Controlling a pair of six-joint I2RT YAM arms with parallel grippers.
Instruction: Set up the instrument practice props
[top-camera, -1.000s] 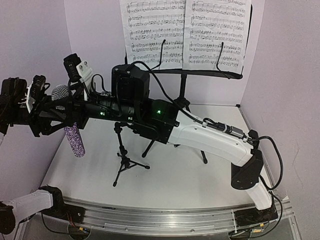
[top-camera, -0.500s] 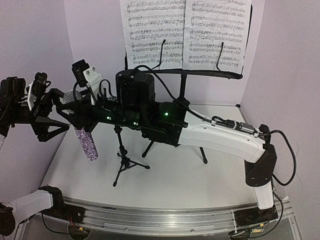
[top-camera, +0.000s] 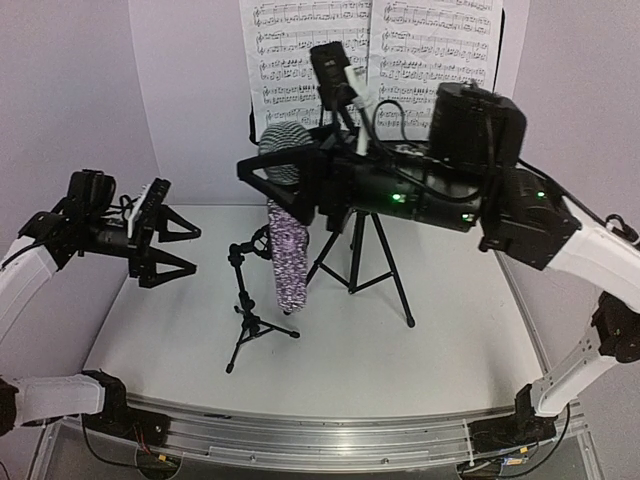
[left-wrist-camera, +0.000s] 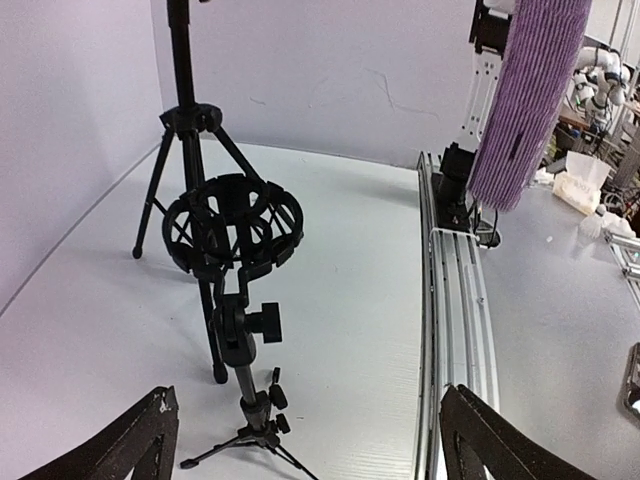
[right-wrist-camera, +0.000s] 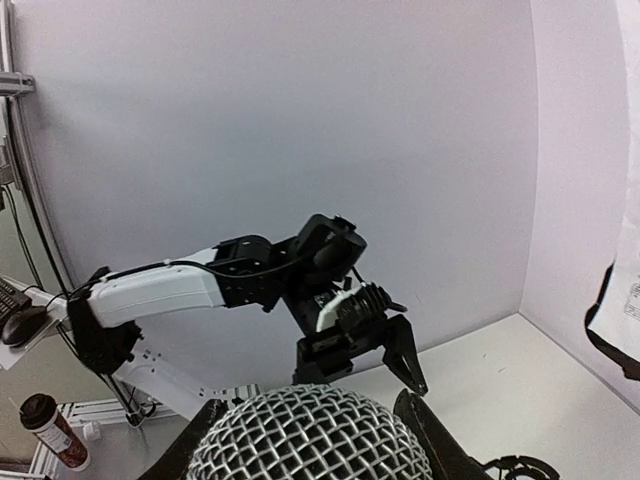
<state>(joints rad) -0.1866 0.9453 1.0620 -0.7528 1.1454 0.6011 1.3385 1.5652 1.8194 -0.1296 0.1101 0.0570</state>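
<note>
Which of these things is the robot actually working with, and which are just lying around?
For the job: music stand, sheet-music pages, purple microphone in the right end effector, small mic stand.
Lying about: red-labelled bottle, computer mouse, both in the background.

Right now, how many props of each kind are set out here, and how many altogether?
Music stand: 1
Sheet-music pages: 2
Microphone: 1
Mic stand: 1
Total: 5
</note>
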